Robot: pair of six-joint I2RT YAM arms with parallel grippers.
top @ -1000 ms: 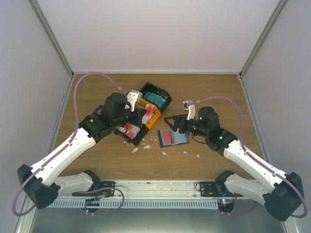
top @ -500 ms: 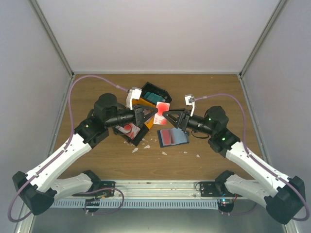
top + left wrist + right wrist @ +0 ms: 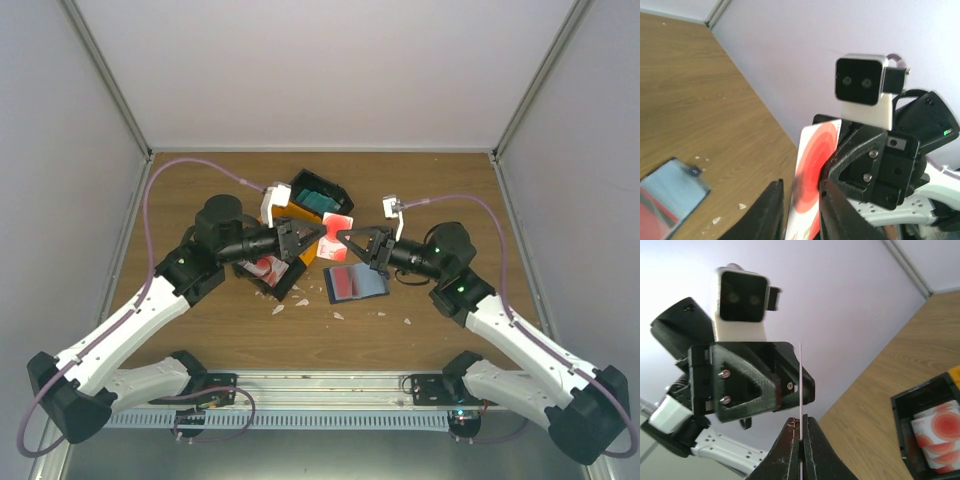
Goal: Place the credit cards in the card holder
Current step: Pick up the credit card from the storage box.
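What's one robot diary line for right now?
left fingers: opening off credit card | right fingers: shut on it | card holder: lying open

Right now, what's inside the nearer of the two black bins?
White cards with red blotches, stacked in the black bin. From above the left arm covers part of it, so their number and anything beneath are hidden.
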